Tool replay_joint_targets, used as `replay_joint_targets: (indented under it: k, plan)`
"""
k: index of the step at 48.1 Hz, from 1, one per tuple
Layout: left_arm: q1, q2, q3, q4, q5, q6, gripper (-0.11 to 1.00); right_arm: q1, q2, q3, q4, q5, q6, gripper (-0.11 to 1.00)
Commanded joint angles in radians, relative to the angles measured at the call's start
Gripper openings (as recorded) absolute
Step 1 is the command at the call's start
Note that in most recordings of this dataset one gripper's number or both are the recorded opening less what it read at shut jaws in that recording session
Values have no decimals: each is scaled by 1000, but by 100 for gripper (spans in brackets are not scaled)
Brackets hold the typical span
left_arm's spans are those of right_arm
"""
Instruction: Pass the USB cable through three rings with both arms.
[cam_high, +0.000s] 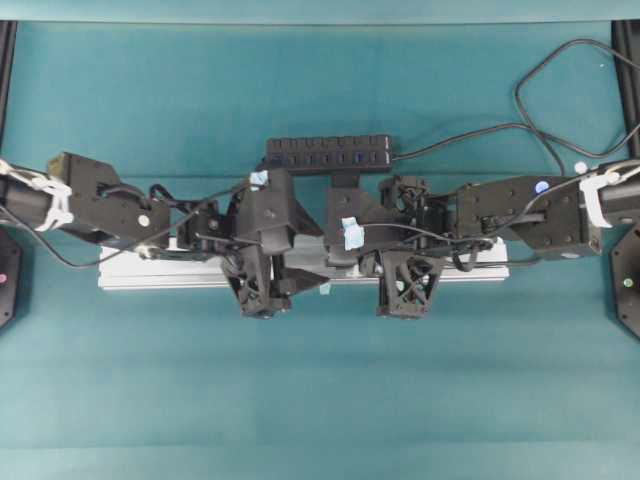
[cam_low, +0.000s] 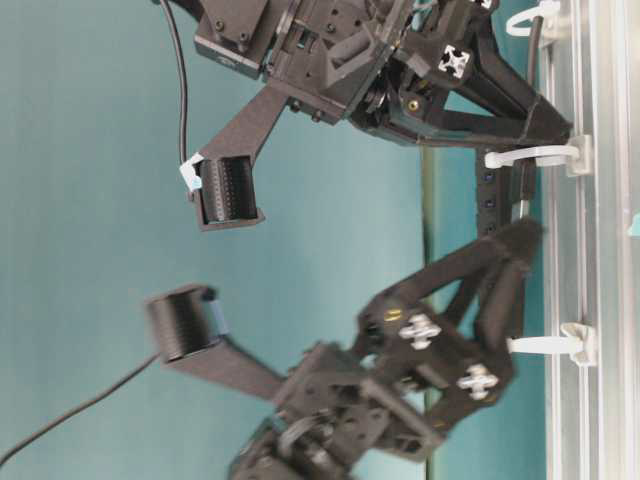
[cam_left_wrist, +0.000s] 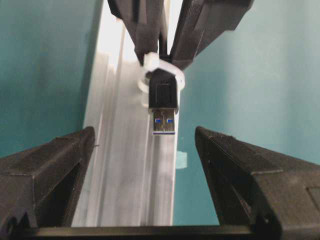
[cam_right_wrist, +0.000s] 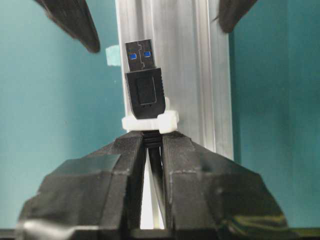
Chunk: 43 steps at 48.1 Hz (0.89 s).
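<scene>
Seen from the left wrist, the left gripper stands nearest, with its jaws spread wide and nothing between them, one on each side of the silver rail. Just beyond them, above the rail, the plug of the USB cable points toward this gripper; its metal end with blue inside is free in the air. The plug body sits in a white ring fixed on the rail. Directly behind this ring the right gripper is closed tight on the cable, fingertips almost touching the ring. Farther along the rail, in the table-level view, two more rings stand upright.
</scene>
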Motion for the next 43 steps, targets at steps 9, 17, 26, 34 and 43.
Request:
replay_joint_targets:
  k: [9, 17, 26, 34, 43]
  plan:
    - [-5, 34, -49, 3, -11, -2, 88, 3, -11, -5, 3, -12, 9, -7]
    - [-6, 54, -74, 3, -11, -2, 88, 3, -11, -5, 3, -12, 9, -7]
    - [-6, 64, -87, 2, -8, -2, 88, 5, -11, -5, 3, -12, 9, -7]
    - [-6, 64, -84, 2, -3, -2, 81, 3, -11, -5, 3, -12, 9, -7]
    - [-11, 64, -86, 2, -3, 0, 46, 3, -11, -5, 3, -12, 9, -7]
